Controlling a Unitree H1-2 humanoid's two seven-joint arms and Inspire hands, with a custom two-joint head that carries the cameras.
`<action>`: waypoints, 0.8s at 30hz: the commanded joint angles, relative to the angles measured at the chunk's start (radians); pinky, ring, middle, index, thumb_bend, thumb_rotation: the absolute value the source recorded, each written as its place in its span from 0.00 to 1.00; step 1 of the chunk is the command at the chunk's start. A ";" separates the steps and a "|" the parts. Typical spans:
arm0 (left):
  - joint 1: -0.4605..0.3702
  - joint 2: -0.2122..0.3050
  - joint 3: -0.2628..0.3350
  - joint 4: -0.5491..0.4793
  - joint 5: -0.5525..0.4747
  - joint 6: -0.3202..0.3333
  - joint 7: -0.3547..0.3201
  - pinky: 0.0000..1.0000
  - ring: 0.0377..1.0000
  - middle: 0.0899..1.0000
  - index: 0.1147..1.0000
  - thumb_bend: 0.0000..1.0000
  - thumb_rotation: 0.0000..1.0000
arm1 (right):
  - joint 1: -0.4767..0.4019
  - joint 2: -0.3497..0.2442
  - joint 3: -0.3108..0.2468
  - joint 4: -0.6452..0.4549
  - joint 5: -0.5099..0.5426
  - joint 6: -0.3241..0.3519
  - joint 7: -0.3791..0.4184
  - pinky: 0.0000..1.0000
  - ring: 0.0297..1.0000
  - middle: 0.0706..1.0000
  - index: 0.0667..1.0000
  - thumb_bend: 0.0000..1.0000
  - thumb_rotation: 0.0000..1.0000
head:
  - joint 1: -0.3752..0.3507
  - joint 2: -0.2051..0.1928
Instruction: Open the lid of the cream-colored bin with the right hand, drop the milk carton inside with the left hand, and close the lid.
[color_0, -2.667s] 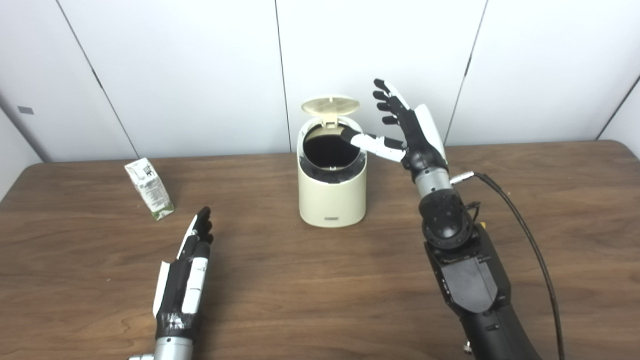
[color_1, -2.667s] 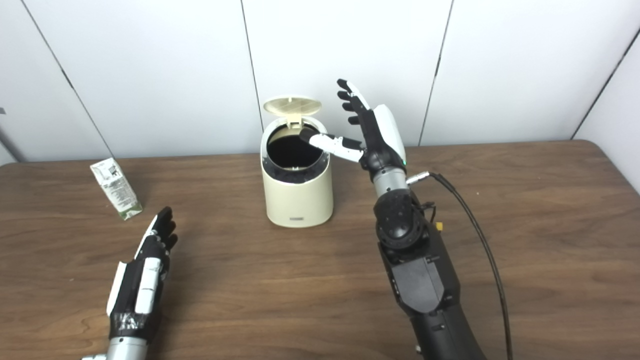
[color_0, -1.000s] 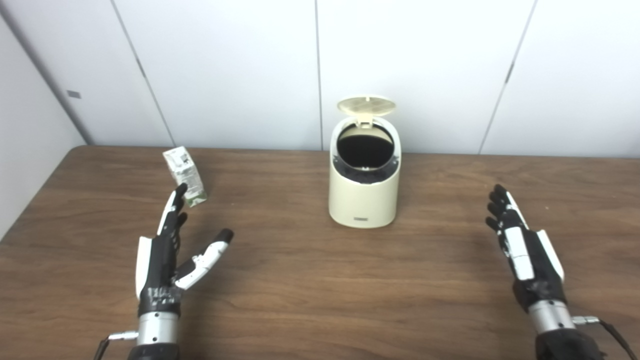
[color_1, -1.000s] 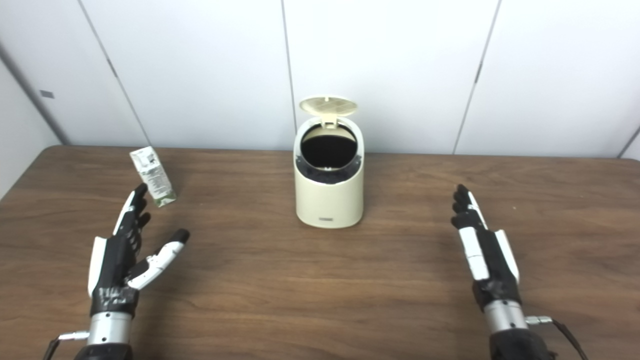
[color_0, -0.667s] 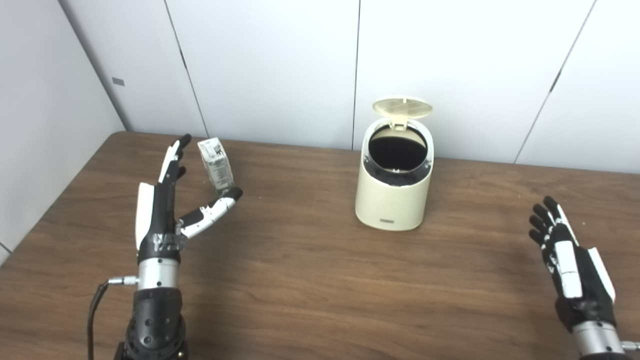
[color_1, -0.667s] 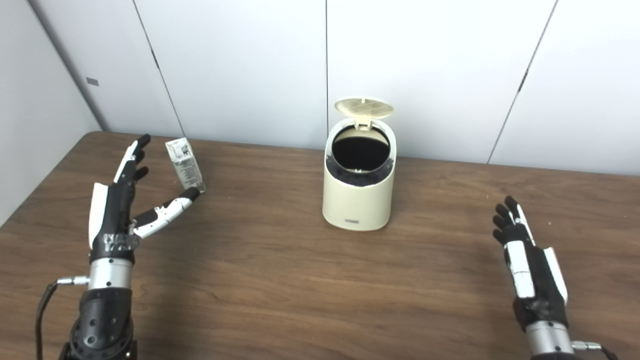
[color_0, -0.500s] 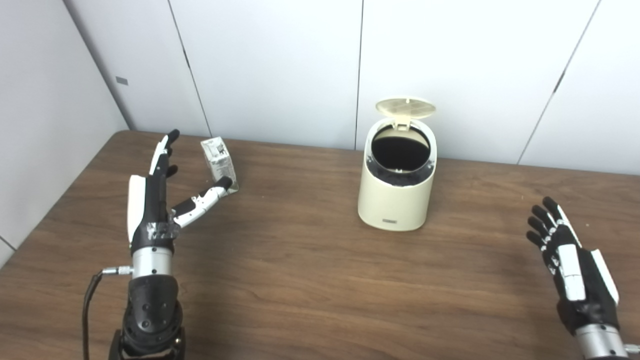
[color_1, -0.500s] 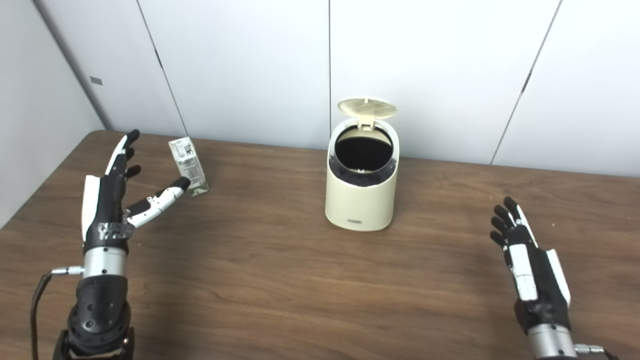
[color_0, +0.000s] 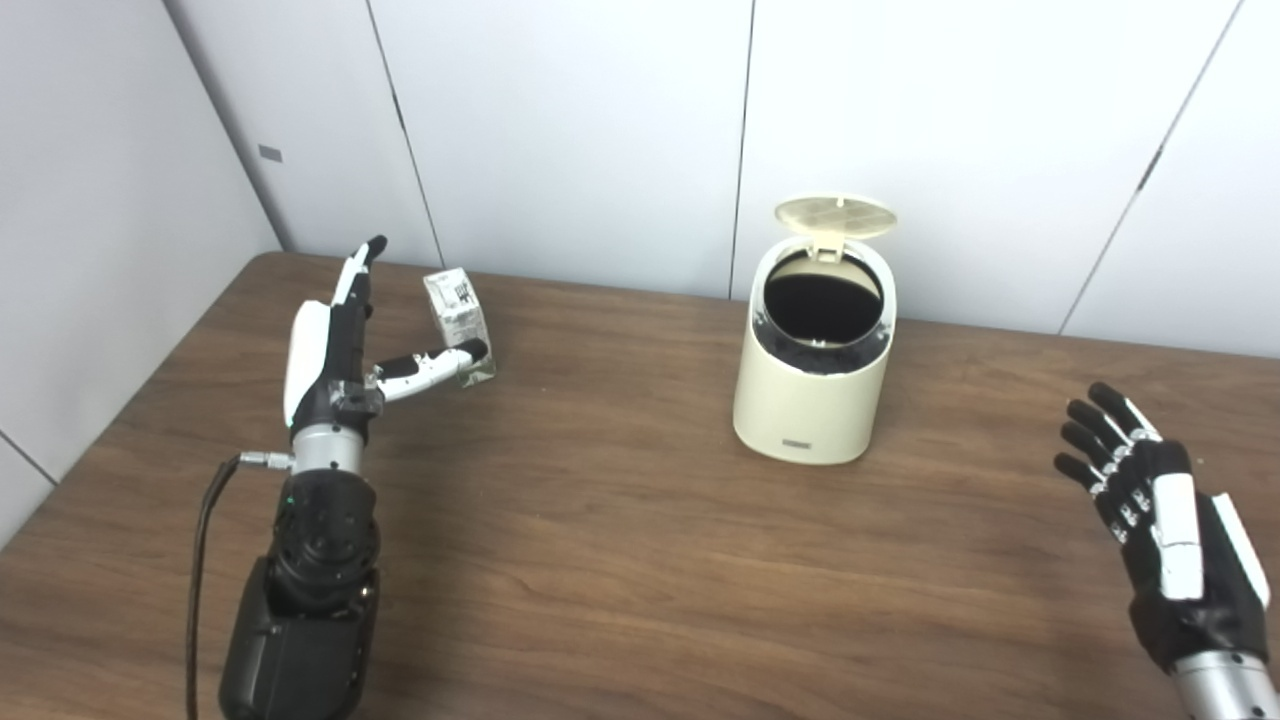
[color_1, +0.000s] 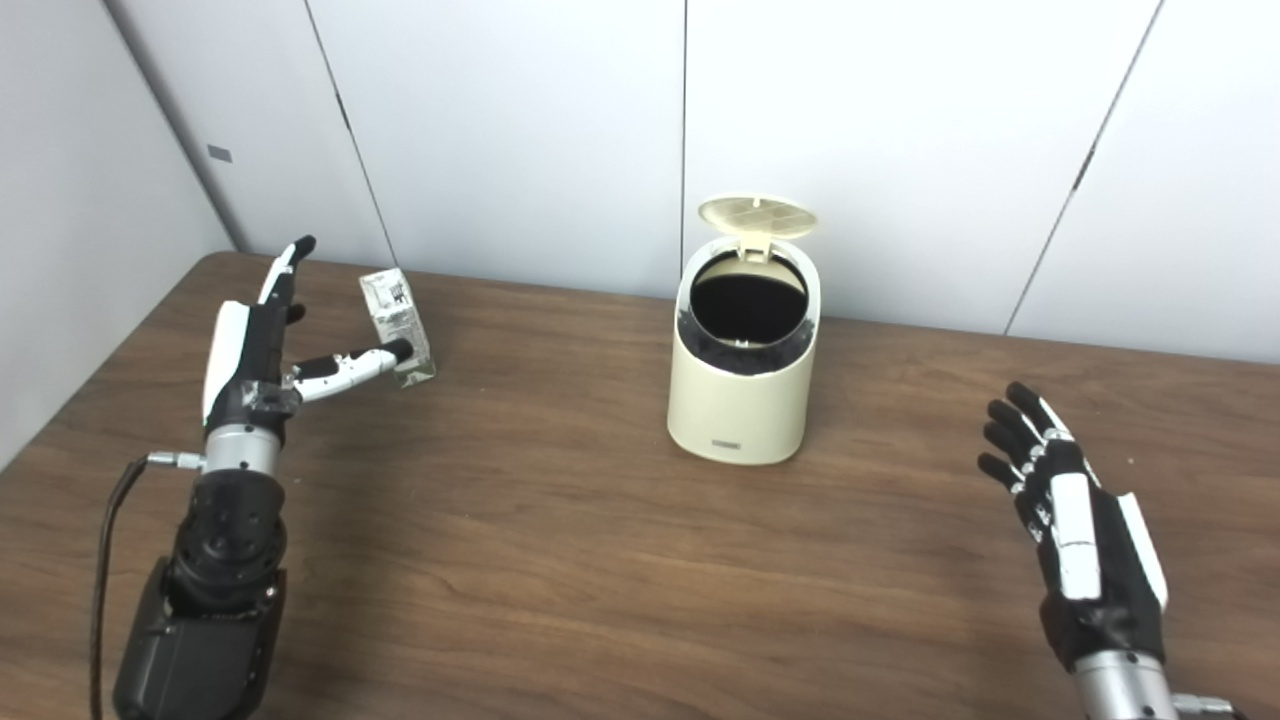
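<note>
1. Since half a second ago the left hand (color_0: 330, 340) has reached farther across the table toward the milk carton (color_0: 458, 322), and its thumb now lies against the near lower face of the carton, where before it only came close; the whole view has also swung a little to the left, so the bin sits farther right in the picture without having moved itself
2. That left hand is spread wide and grips nothing: the fingers (color_0: 358, 268) point up and away on the carton's left side, apart from it, while the thumb stretches out to the right in front of it
3. The milk carton stands upright, leaning slightly, on the wooden table (color_0: 620, 560) near its far left corner, well apart from the bin
4. A black cable (color_0: 200, 560) runs from the left wrist down along the forearm
5. The right hand (color_1: 1075, 535) hovers low over the near right part of the table, palm turned inward, fingers apart and holding nothing, far from the bin
6. The cream-colored bin (color_0: 812, 400) stands toward the back of the table in the middle, its dark inside showing
7. Its lid (color_0: 836, 212) is tipped up on the rear hinge, standing open above the rim
8. White wall panels (color_0: 560, 120) close off the back
</note>
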 joint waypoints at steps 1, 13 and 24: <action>-0.058 0.024 0.002 0.017 -0.018 -0.041 0.011 0.94 0.99 0.98 0.99 0.84 0.10 | -0.019 0.004 -0.002 -0.049 0.005 -0.002 -0.005 0.84 0.88 0.88 0.88 0.54 1.00 | 0.001 0.000; -0.154 0.067 -0.040 0.263 -0.015 -0.101 0.043 0.70 0.86 0.95 0.97 0.87 0.07 | -0.018 0.019 0.006 -0.058 -0.023 0.014 -0.012 0.82 0.88 0.88 0.90 0.60 0.99 | -0.010 -0.003; -0.194 0.117 -0.078 0.417 -0.025 -0.191 0.057 0.80 0.89 0.91 0.92 0.85 0.03 | -0.007 0.037 0.025 -0.103 -0.059 0.037 -0.023 0.91 0.94 0.92 0.93 0.59 1.00 | -0.009 0.003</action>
